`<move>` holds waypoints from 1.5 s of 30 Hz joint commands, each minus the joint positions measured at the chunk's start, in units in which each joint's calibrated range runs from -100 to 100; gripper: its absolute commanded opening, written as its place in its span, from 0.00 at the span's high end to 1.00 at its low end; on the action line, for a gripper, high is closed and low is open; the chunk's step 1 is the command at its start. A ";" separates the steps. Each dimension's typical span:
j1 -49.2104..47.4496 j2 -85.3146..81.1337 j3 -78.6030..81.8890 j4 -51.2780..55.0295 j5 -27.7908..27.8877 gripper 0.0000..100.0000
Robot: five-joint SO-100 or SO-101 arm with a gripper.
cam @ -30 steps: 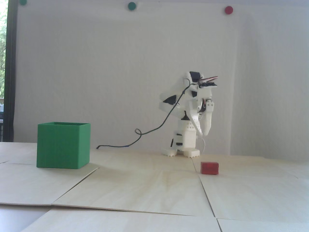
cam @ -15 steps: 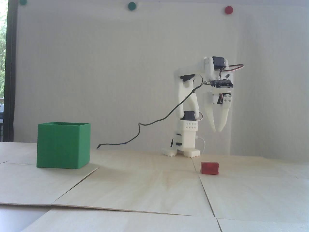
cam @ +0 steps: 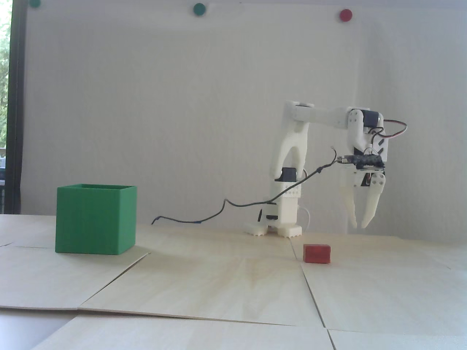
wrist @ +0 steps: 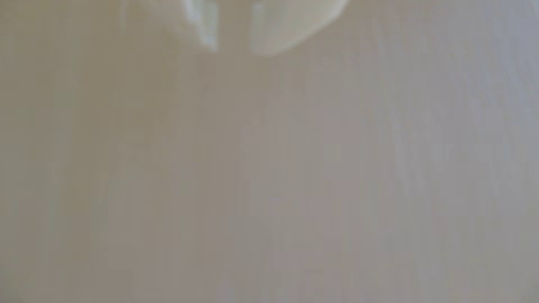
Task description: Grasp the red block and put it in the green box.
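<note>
Pale wooden tabletop [cam: 233, 277] carries the ribbed green box [cam: 95, 219] at fixed-view left and the red block [cam: 317, 253], well apart. My gripper [cam: 359, 224] hangs slightly open, empty, above-right of the block.

Small red block [cam: 317, 253] lies flat, well apart from the green box [cam: 95, 219] (upright, open-topped).

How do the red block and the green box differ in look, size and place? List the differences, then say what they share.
Colour: the block is red, the box green.
Size: the box is several times bigger than the block.
Form: the box is open-topped with thin walls; the block looks solid.
Place: in the fixed view the box stands far left, the block right, near the tool.
Shared: both rest on the table, untouched.
</note>
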 commanded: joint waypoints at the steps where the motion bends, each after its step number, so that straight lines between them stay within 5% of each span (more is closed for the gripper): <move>1: 3.13 1.38 -4.61 -7.12 -0.32 0.98; 10: 8.84 2.80 -4.61 -8.81 -1.68 0.98; 23: 10.37 2.09 -4.61 -6.28 -25.15 0.98; 34: 18.25 2.64 -4.61 -5.44 -36.92 0.98; 45: 28.22 2.48 -6.65 -3.67 -36.56 0.98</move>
